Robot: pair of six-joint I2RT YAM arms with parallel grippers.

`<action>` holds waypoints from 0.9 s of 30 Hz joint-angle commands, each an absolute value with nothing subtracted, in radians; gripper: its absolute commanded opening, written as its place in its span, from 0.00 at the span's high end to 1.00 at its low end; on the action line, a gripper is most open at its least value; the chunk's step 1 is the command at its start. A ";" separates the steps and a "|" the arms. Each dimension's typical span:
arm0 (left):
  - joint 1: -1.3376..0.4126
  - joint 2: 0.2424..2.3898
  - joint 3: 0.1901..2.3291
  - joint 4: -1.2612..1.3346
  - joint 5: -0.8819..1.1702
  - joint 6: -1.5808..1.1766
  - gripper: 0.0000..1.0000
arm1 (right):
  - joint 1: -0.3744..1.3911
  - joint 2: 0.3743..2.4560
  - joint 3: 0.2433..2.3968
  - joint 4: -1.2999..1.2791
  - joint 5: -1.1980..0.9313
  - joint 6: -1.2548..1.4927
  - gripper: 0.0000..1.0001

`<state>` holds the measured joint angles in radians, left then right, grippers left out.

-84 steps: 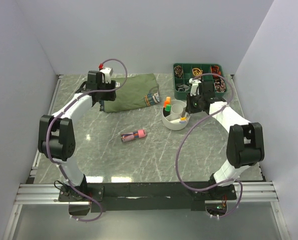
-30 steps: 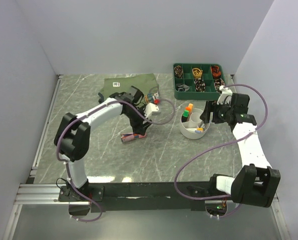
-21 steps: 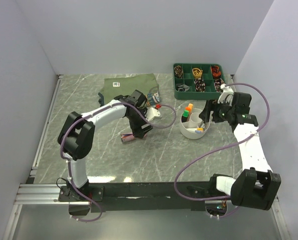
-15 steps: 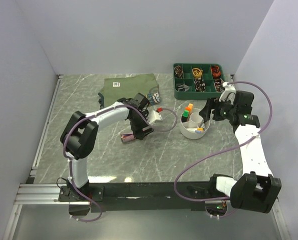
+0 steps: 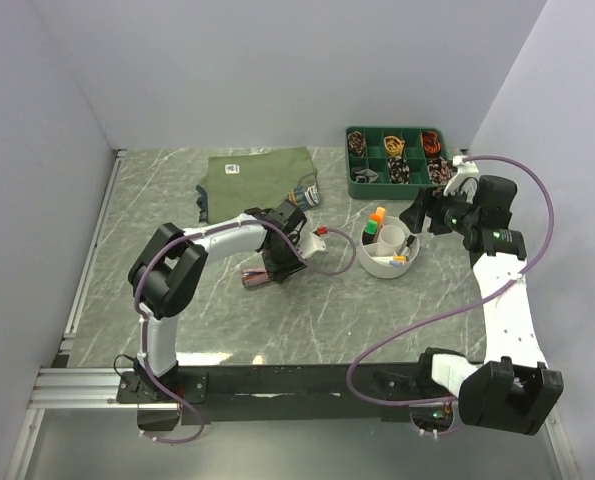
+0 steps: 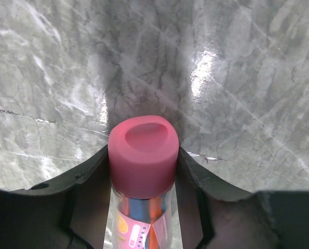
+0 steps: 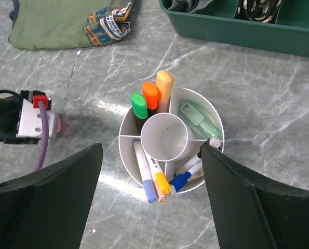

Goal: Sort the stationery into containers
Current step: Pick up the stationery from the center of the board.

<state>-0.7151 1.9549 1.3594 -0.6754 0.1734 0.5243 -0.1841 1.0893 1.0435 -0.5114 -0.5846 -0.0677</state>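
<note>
Over on the left, the left gripper (image 6: 143, 151) is down at the marble table (image 6: 237, 78), its dark fingers (image 6: 86, 181) pressed against both sides of the pink-capped tube of coloured pencils, so that's a narrow hold on the tube. It's a chunky thing with a rounded pink cap and a clear body showing a pink print and orange and blue pencils, and in the top view it lies flat on the stone. Behind it, the folded olive shirt (image 5: 260, 175) rests near the back wall. The left arm's purple cable (image 5: 332, 255) loops across the stone between tube and tub. Moving right, the white round tub (image 7: 167, 148) stands upright: green, orange and pale orange highlighters (image 7: 151, 98) stick up from one compartment, a mint-green piece sits in another, and thin white pens (image 7: 154, 179) with blue and yellow caps lean in the near ones. The right gripper (image 7: 151, 150) hangs above the tub, jaws spread wide, gripping nothing. Far right, the dark green tray (image 7: 232, 36) sits just behind the tub.
</note>
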 commanded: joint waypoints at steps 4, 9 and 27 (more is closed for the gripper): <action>-0.716 1.907 1.492 -0.773 0.202 0.506 0.98 | -0.201 1.035 1.055 -0.465 -0.568 -0.049 0.15; -0.716 1.910 1.768 -0.940 0.303 0.512 0.99 | -0.253 0.980 1.016 -0.445 -0.563 -0.002 0.16; -0.710 1.876 1.588 0.620 1.068 -0.091 0.99 | -0.362 0.905 0.927 -0.433 -0.561 0.080 0.16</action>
<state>-0.7090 1.7905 1.6165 -0.0360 0.8913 0.2520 -0.3538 0.9066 0.9154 -0.4656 -0.5678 0.0792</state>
